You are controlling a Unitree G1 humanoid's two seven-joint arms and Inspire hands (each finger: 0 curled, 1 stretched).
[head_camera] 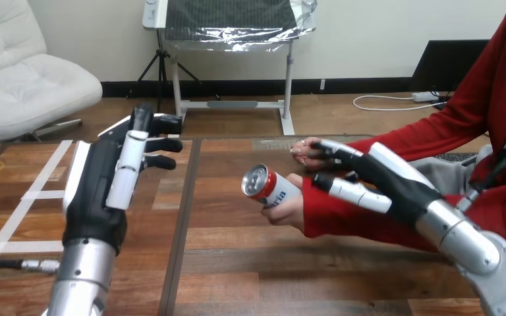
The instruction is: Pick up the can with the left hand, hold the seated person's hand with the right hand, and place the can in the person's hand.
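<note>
1. The can (270, 186) lies on its side in the person's hand (288, 209), right of the table's middle. Its silver top faces left and toward the robot, and its body rests across the palm.
2. The left hand (105, 178) is raised over the left part of the wooden table (237, 263), well apart from the can. Its fingers are loose and nearly straight, and they hold nothing.
3. The right hand (395, 184) reaches in from the right and is open above the red sleeve (333, 217) of the hand with the can, holding nothing. Its far fingers pass in front of the person's other hand (301, 149), just beyond the can.
4. Judged from how things lie, the handover itself is done: the can is in the person's palm and the robot's left hand is clear of it. The task is at its closing step.
5. The next move probably calls for the right hand to draw back gently to the right. It should not knock the wrist, because the person's fingers grip the can.
</note>
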